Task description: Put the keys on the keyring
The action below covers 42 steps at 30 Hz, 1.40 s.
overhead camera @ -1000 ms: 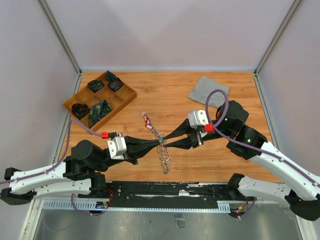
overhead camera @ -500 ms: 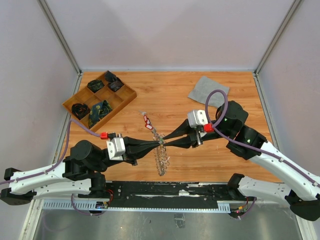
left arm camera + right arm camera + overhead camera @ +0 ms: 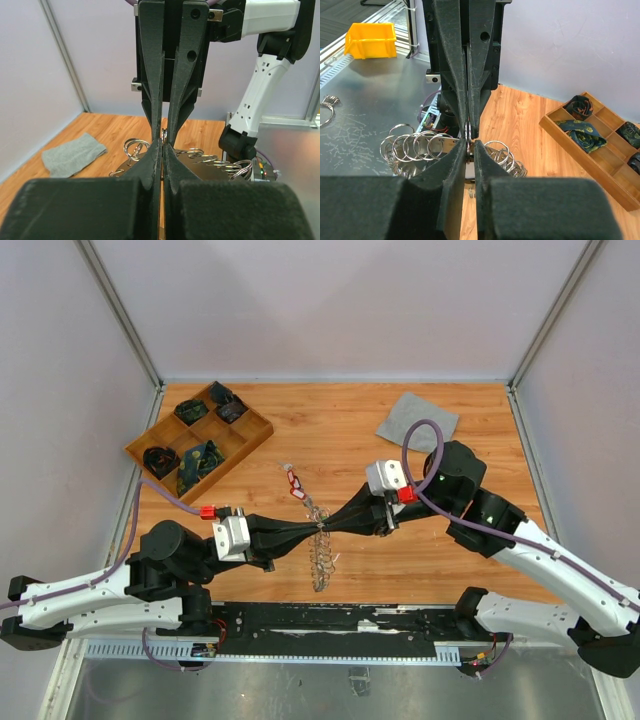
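Observation:
The keyring [image 3: 320, 558], a silver band fringed with several small split rings, hangs edge-up between both grippers above the table's middle. My left gripper [image 3: 317, 528] reaches in from the left and my right gripper [image 3: 331, 523] from the right, tip to tip. The left is shut on the keyring's top, and the right is closing on it. In the left wrist view my left gripper [image 3: 163, 145] pinches it with the ring's loops [image 3: 220, 162] beside it. In the right wrist view my right gripper [image 3: 469, 143] is closing on it among loops [image 3: 415, 145]. Keys with red tags lie on the table behind them.
A wooden divided tray [image 3: 262, 427] holding dark folded items sits at the back left and shows in the right wrist view [image 3: 555, 131]. A grey cloth [image 3: 417, 420] lies at the back right. A yellow bin [image 3: 370, 32] stands beyond the table.
My right arm has moved left toward the left gripper. The keyring has shifted slightly left and hangs more edge-on. The left grip has stayed shut, and the right one has been closing.

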Available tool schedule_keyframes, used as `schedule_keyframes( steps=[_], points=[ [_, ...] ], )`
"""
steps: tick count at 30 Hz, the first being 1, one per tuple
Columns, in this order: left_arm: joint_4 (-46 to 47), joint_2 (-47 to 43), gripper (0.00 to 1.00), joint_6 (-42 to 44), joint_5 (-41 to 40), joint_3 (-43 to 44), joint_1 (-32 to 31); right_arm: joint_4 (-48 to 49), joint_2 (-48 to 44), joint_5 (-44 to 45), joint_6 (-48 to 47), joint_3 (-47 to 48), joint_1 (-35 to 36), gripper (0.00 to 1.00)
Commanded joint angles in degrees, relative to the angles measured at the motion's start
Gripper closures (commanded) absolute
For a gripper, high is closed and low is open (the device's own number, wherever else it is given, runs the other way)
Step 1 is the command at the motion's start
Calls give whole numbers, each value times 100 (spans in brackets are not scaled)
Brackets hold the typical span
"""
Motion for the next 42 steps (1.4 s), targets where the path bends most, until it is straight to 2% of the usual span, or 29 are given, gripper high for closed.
schedule_keyframes(
  steps=[1,4,9,16,28,36,42],
  points=[
    [417,-56,99,57,81,116,-37,28,12,-106,-23,-27,118,91],
    [419,-65,100,61,71,125,-37,12,32,-84,-40,-14,122,99],
    [340,-97,99,72,20,159,-37,-451,12,175,-348,199,120,99],
    [70,-63,77,85,-88,221,-37,-1896,214,612,-999,999,125,100],
    [-419,433,59,-65,-690,446,-37,-4351,791,1502,-1894,2392,126,100],
    [-325,777,52,-216,-908,436,-37,-5566,1335,1764,-2304,3290,175,100],
    [-162,830,54,-208,-804,414,-37,-5998,1555,2353,-2505,3580,595,100]
  ],
)
